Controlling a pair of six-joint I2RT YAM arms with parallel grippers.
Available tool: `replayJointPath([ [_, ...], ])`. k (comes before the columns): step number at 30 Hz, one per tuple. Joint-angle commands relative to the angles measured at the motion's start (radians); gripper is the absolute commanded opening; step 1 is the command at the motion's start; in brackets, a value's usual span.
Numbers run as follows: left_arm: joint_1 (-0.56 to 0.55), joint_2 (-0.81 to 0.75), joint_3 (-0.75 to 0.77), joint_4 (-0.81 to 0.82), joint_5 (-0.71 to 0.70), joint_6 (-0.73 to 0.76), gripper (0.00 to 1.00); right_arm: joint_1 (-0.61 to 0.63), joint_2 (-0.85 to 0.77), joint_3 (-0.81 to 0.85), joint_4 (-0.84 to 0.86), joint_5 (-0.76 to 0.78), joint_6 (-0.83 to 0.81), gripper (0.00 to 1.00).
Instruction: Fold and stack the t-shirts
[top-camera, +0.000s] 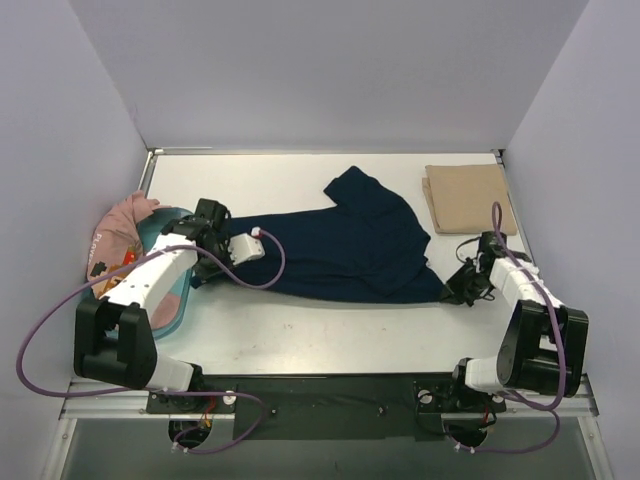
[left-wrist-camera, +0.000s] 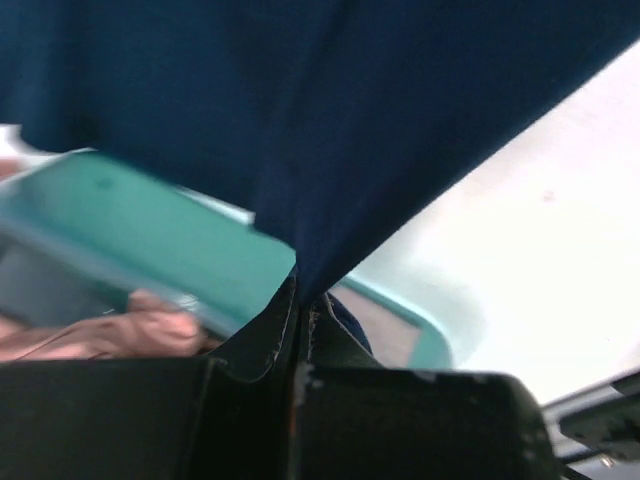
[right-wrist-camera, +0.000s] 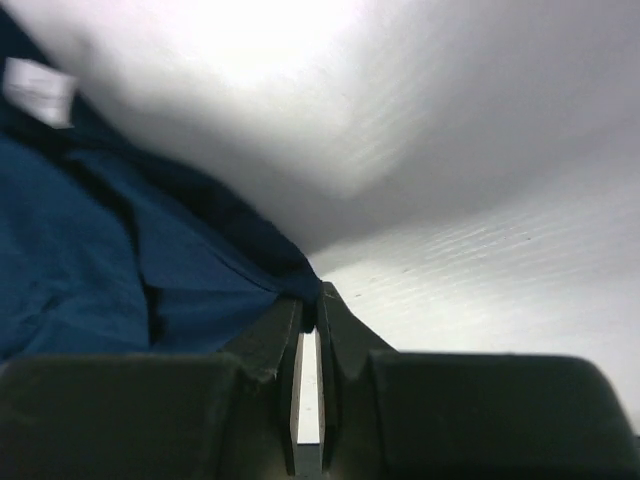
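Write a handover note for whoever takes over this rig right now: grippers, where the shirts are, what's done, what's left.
Left gripper: shut on one end of the navy t-shirt, by the teal tub.
Right gripper: shut, apparently pinching the navy t-shirt's opposite corner.
Navy t-shirt: unfolded, stretched across mid-table.
Tan t-shirt: folded, far right corner of the table.
Pink t-shirt: bunched in the tub at the left.
Done: tan folded.
Left: fold navy, fold pink, stack all three.
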Motion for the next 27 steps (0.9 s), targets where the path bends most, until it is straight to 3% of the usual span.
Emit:
replayJointPath([
  [1, 0.01, -0.04, 0.17, 0.174, -0.165, -0.053, 0.0, -0.025, -0.054, 0.242, -0.198, 0.096, -0.141, 0.0],
  [4, 0.013, -0.033, 0.246, 0.217, -0.231, -0.036, 0.0, -0.027, -0.024, 0.432, -0.331, 0.121, -0.229, 0.0],
  [10, 0.013, -0.028, 0.326, 0.185, -0.294, -0.001, 0.0, -0.027, -0.004, 0.548, -0.501, 0.175, -0.336, 0.0],
  [19, 0.012, -0.062, 0.247, -0.028, -0.196, -0.012, 0.0, -0.018, -0.005, 0.429, -0.619, 0.168, -0.411, 0.0],
  [24, -0.005, -0.091, 0.083, -0.156, -0.029, 0.031, 0.0, 0.033, 0.047, 0.358, -0.615, 0.13, -0.369, 0.01],
  [27, -0.021, -0.095, -0.017, -0.133, -0.033, 0.036, 0.0, 0.074, 0.11, 0.303, -0.618, 0.124, -0.352, 0.01],
])
